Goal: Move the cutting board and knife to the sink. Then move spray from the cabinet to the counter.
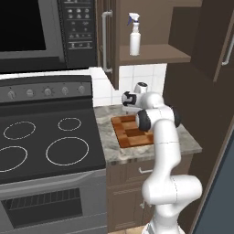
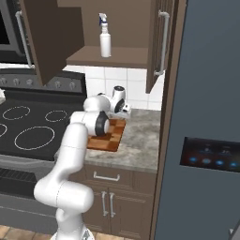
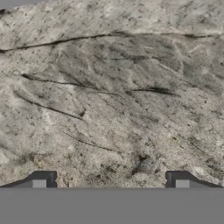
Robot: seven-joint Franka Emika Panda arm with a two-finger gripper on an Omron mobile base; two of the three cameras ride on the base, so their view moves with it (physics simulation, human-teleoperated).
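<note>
On the left lies the black stovetop with its white rings, and the microwave hangs above it. The stovetop's right edge meets the stone surface, a narrow slab that ends on the right against a tall dark panel and, in the right base view, the grey refrigerator door. Open room on the surface is small: a strip at the near edge and a patch to the right of the cutting board.

The cutting board lies flat near the middle of the surface, its left edge close to the stovetop; the arm's elbow covers its right part. The knife cannot be made out.

Above, the cabinet stands open, its door swung out to the left over the surface's left end. The spray stands upright on the shelf, near the shelf's middle.

The gripper hangs low over bare surface at the far side, beyond the board, its fingertips spread wide with nothing between them.
</note>
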